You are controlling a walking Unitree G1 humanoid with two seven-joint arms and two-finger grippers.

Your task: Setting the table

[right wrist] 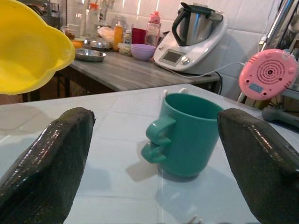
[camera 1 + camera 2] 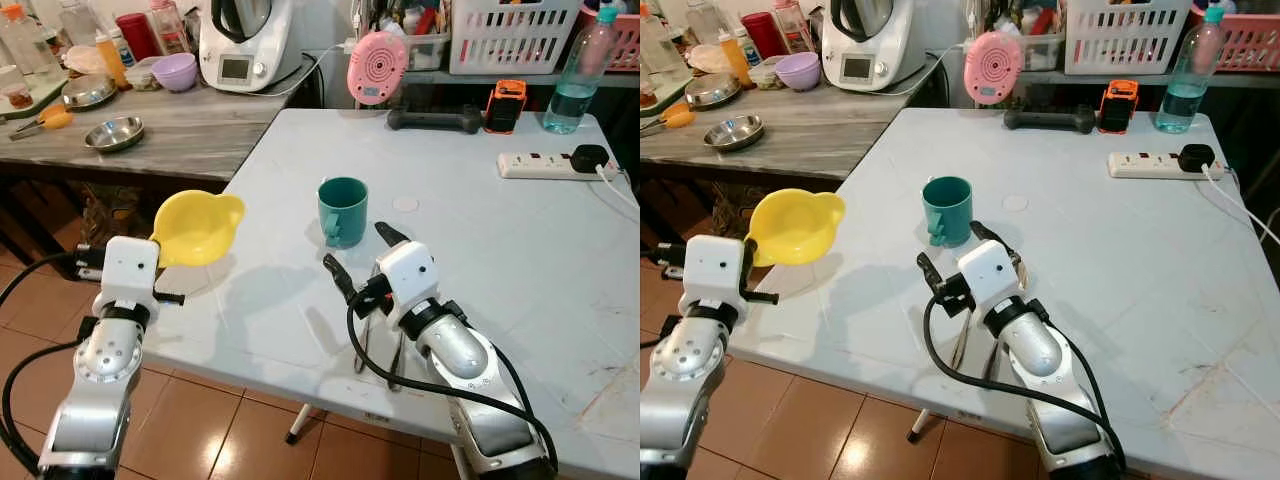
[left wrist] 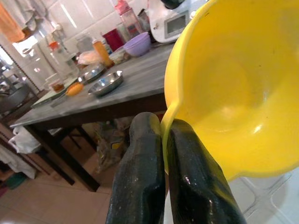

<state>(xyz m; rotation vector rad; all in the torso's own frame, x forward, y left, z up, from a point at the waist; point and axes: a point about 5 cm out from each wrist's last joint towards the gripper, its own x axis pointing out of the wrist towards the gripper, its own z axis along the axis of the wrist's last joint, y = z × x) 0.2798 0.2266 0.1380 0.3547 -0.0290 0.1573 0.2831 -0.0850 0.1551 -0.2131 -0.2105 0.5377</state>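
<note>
Both silver arms are cut off at the frame's bottom edge. Left gripper (image 3: 161, 154) pinches the rim of a yellow bowl (image 2: 197, 227), held in the air at the white table's (image 2: 520, 260) near-left edge, above tiled floor. Right gripper (image 2: 362, 250), fingers spread wide, sits just short of a green mug (image 2: 342, 210) standing upright mid-table. Open tabletop lies to the right; a cluttered grey counter (image 2: 190, 125) stands behind.

A yellow bowl (image 2: 197, 228) hangs tilted over the bench (image 2: 500, 250) edge; a teal mug (image 2: 342, 211) stands upright mid-bench.
</note>
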